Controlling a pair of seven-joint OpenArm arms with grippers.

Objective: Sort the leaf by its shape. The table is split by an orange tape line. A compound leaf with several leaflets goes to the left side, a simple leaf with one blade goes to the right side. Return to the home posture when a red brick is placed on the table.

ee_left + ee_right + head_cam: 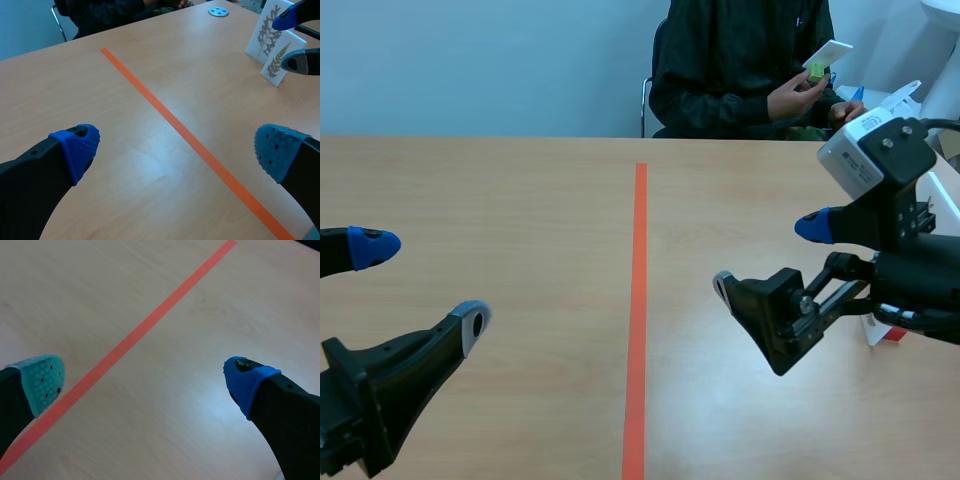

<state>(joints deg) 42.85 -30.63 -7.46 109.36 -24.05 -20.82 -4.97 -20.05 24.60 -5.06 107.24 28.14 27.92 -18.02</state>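
Tabletop (520,190) is divided by the tape line (638,300).

- Left gripper (420,285): held low, left of the tape line. Fingers are spread wide and nothing is carried.
- Right gripper (770,255): held right of the tape line. It is likewise released and empty.
- No leaf is seen lying on either side of the tape line between the grippers.
- Two printed leaves are seen in the left wrist view: a front leaf card (277,62) and a back leaf card (267,30). Both stand upright well right of the tape line, just beside the right gripper. Each sprig looks feathery and many-parted.
- A blue disc (218,11) lies beyond them on the same side.
- A white card (827,55) and a small green piece (815,72) are held by the person (740,50), seated beyond the far end of the tape line.
- A red bit (892,335) shows under the right arm. What it is cannot be told.

Step judged: waiting, with no leaf yet set down for sorting. For the next move, a leaf must first be presented and its shape read. It is then to be gripped by the arm on its side and carried left of the tape line if compound, right if simple.
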